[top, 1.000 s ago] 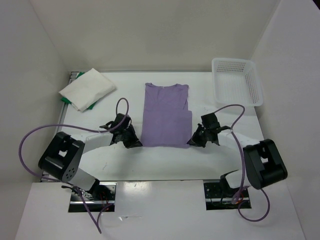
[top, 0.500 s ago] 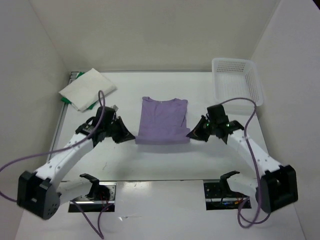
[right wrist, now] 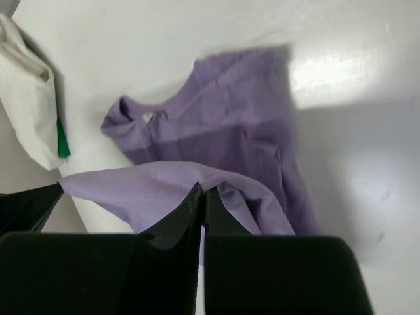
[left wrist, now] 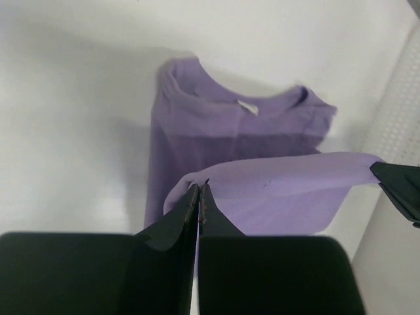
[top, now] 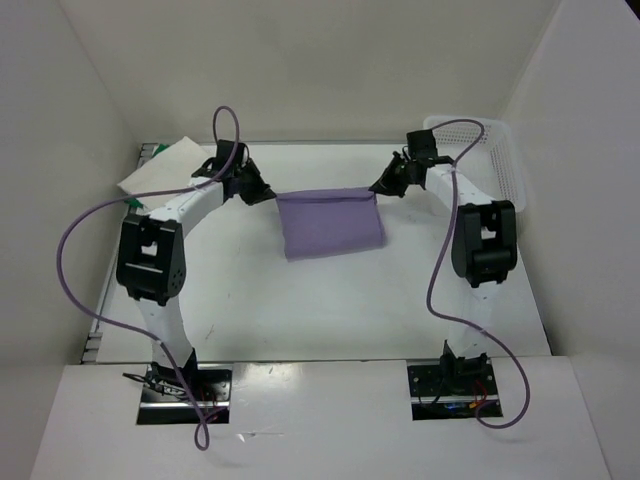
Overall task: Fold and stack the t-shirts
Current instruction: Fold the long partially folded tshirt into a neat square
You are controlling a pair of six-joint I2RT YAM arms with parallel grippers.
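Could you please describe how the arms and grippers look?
The left arm and right arm have white links and boxy black joint housings, each trailed by a loose purple cable. The left gripper and right gripper are black, with flat fingers tapering to thin tips.

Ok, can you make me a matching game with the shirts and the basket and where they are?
1. purple t-shirt
2. white t-shirt
3. green t-shirt
4. basket

A. far right corner of the table
B. folded, far left
C. pinched by the left hand and right hand
D. peeking out under the white one

Pairs: 1-C, 2-B, 3-D, 4-A.
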